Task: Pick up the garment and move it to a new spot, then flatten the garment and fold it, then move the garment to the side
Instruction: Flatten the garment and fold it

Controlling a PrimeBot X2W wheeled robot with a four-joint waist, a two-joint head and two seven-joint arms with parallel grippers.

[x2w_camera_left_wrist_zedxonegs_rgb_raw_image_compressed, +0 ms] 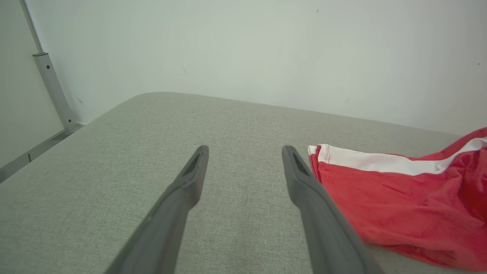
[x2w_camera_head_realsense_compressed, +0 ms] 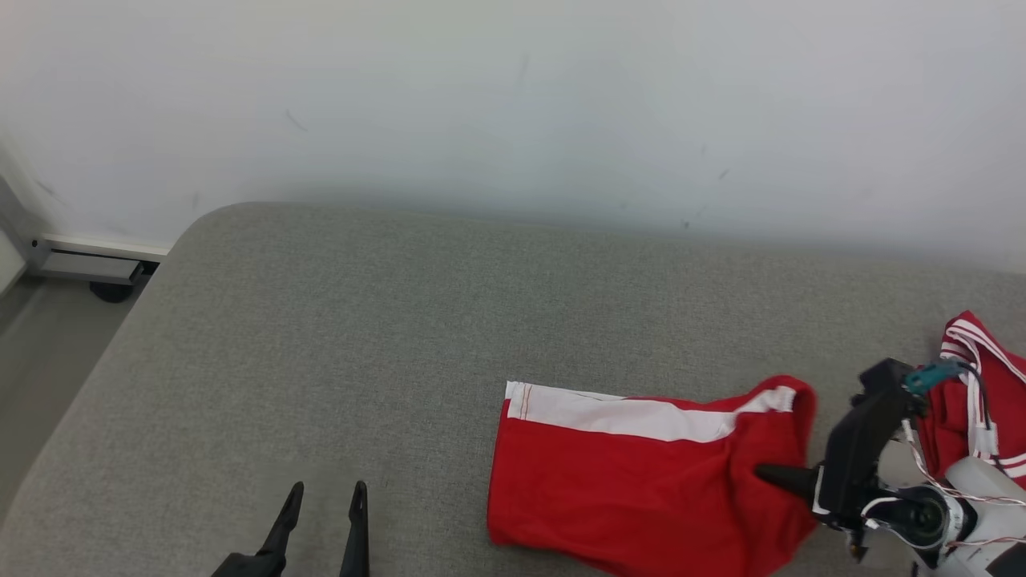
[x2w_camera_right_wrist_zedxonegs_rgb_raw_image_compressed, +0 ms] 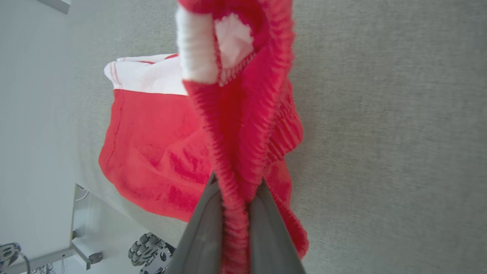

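Garment clamped in right claw, left claw apart, striped red cloth just beside

The robot's left gripper has two long, slim, matte dark-grey fingers that taper to slotted tips. The right gripper joins a boxy black wrist housing topped by a teal plug, with thin white and red wires leading to a glossy white rounded forearm.

Grey padded surface bears a red garment with white band; possibly another red cloth beside it
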